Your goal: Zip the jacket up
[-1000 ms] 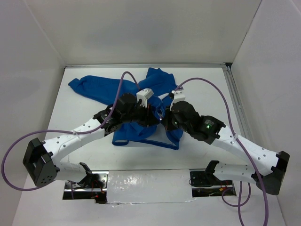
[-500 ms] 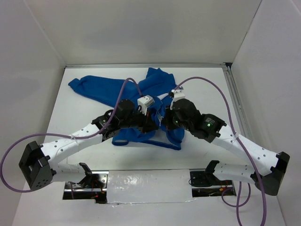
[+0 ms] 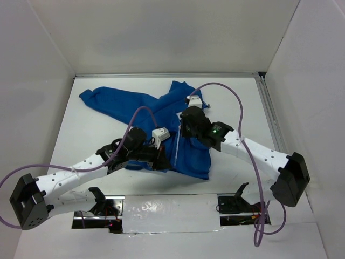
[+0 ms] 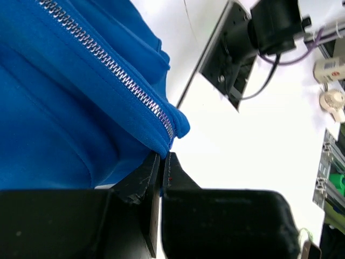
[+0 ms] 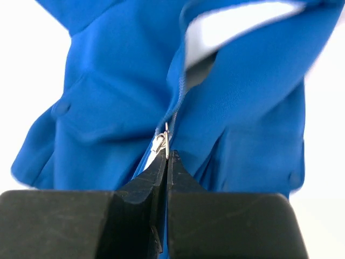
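Top view: jacket (image 3: 194, 154) laid out on the white table (image 3: 91, 129), body near the middle, collar end toward the far edge, one sleeve (image 3: 113, 100) stretched out toward the far left corner. Pale zipper (image 3: 176, 148) running down the front from chest to near hem. Left gripper (image 3: 164, 157) at the near hem, just left of the zipper's lower end, arm reaching in low from the left. Right gripper (image 3: 184, 120) farther up the same line, at chest height, arm reaching in from the right, purple cable (image 3: 226, 89) arching above it. The two grippers well apart along the zipper, blue cloth drawn fairly flat between them. Left wrist view: fingertips (image 4: 145, 175) pressed almost together, with only a thin slit between, nipping the lower corner of the jacket's hem where the zipper ends; metal teeth meshed along the whole stretch in sight, blue cloth folded softly on either side. Right wrist view: fingertips (image 5: 153, 172) fully closed, pinching the small metal zipper pull (image 5: 160, 144) between them. Beyond the pull, front edges parted, white lining (image 5: 237, 24) exposed in the gap. Flap pocket (image 5: 81, 102) with a round button to the left of the zipper, a matching one to the right, both somewhat blurred.
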Robot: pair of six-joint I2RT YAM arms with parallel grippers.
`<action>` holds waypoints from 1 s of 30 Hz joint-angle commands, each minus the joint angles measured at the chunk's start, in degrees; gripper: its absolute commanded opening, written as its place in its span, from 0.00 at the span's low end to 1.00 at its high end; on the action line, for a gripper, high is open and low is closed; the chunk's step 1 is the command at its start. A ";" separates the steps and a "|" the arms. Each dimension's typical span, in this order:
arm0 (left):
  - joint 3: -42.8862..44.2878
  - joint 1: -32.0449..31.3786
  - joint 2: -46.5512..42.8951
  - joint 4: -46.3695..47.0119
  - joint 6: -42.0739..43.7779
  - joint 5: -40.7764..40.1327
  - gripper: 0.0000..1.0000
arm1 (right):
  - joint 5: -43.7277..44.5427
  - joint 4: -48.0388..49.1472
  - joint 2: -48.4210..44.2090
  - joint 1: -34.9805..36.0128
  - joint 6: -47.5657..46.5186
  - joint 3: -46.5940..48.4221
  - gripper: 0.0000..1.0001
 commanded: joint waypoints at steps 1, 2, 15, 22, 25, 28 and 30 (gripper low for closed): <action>-1.71 -2.07 -3.78 -4.11 -1.54 9.60 0.00 | 9.84 12.52 2.29 -2.59 -2.14 4.73 0.00; -2.33 -2.16 -4.40 -4.28 -1.97 9.95 0.00 | 11.24 13.32 3.43 -3.99 -3.19 5.52 0.00; -9.80 -4.18 -8.80 -5.60 -6.02 12.86 0.00 | 11.78 14.40 42.44 -24.12 -4.00 48.99 0.00; -11.47 -4.97 -9.50 -6.31 -7.25 11.80 0.00 | 12.66 7.87 62.59 -31.51 -5.75 84.97 0.00; -12.26 -5.32 -8.80 -6.05 -8.31 11.27 0.00 | 10.21 13.32 60.84 -35.37 -1.99 80.77 0.00; -10.34 -5.41 -6.08 -7.09 -8.75 7.77 0.00 | 6.52 14.99 59.08 -36.87 -3.10 78.49 0.00; -8.32 -5.32 -4.24 -7.89 -8.92 6.27 0.18 | 2.92 15.61 58.11 -37.05 -4.78 77.77 0.00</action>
